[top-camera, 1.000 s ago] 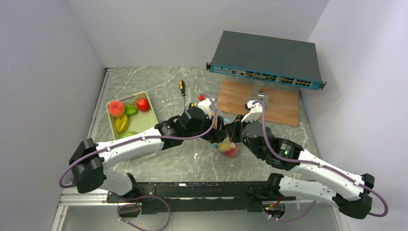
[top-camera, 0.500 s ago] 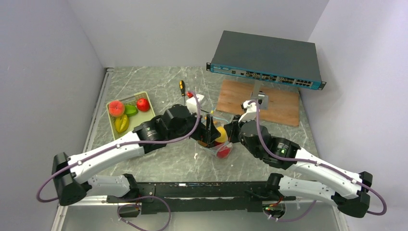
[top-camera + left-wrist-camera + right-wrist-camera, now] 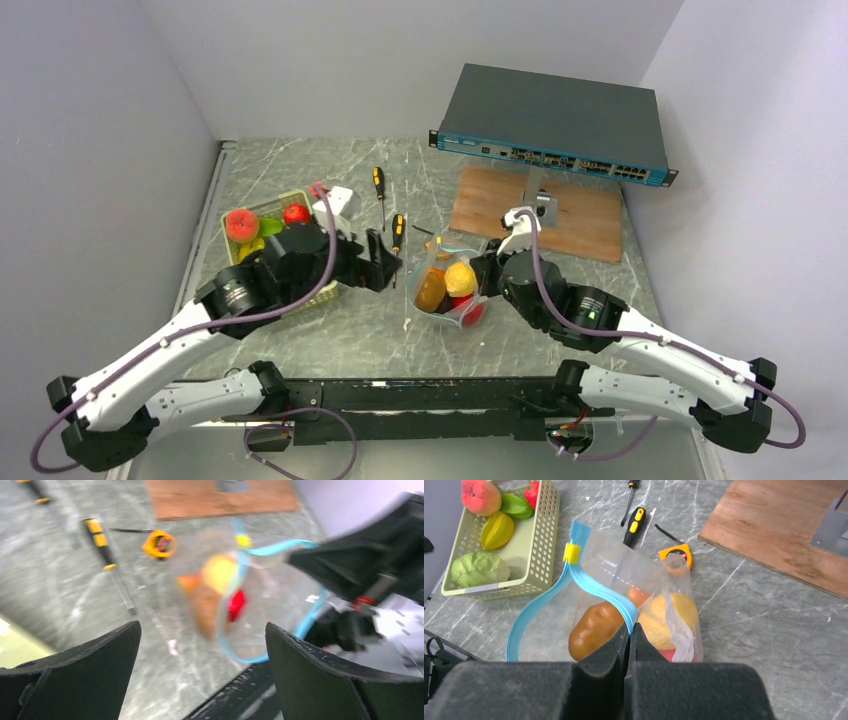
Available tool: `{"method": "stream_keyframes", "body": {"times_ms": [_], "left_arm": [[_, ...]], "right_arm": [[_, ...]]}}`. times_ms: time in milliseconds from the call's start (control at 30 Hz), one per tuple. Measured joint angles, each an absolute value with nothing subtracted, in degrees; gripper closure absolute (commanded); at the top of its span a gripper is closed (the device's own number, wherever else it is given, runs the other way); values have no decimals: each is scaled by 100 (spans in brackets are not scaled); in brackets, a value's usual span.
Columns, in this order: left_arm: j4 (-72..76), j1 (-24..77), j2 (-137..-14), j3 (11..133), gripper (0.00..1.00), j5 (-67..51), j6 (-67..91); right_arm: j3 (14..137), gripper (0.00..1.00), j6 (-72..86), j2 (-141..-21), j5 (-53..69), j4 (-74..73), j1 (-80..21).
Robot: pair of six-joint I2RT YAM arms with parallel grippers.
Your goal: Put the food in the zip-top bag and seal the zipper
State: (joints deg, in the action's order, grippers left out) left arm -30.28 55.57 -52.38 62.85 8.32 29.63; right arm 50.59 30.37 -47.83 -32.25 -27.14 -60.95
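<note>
In the top view the zip-top bag (image 3: 452, 292) lies in the middle of the frame, just left of the right gripper (image 3: 629, 632). Its jaws are pressed fully together on the teal-blue zipper (image 3: 540, 604) at the near edge of the mouth, so the mouth stands open in a loop. Inside the bag we see a brown potato-like piece (image 3: 596, 629), a yellow fruit (image 3: 674, 611) and something red below it. The left gripper (image 3: 386, 262) is at the centre-left, between the bag and the pale green basket (image 3: 547, 535). Its jaws are spread wide and it holds nothing. In the upper left of the right wrist view the basket contains a peach (image 3: 480, 495), a starfruit (image 3: 497, 530), a green leafy piece (image 3: 478, 567) and some others. We judge that the filling step is in hand and the sealing is not yet begun. For the next move, the left gripper should probably go over one fruit in the basket and close on it. Meanwhile the right one must hold the mouth open, because the soft plastic could fold shut.
</note>
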Motion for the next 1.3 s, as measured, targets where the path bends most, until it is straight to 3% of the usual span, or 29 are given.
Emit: {"method": "stream_keyframes", "body": {"times_ms": [400, 767, 1300], "left_arm": [[-4176, 2729, -4512, 5734, 0, 1688, 2451], [-3861, 615, -6309, 5734, 0, 1809, 1400], [-3323, -510, -8860, 7395, 2, 2143, 587]], "right_arm": [[5103, 100, 2786, -4261, -3732, -3148, -6095], [5103, 100, 2740, -4143, -3850, -3297, -6095], [5094, 100, 2742, -3957, -3828, -3308, -6095]]}}
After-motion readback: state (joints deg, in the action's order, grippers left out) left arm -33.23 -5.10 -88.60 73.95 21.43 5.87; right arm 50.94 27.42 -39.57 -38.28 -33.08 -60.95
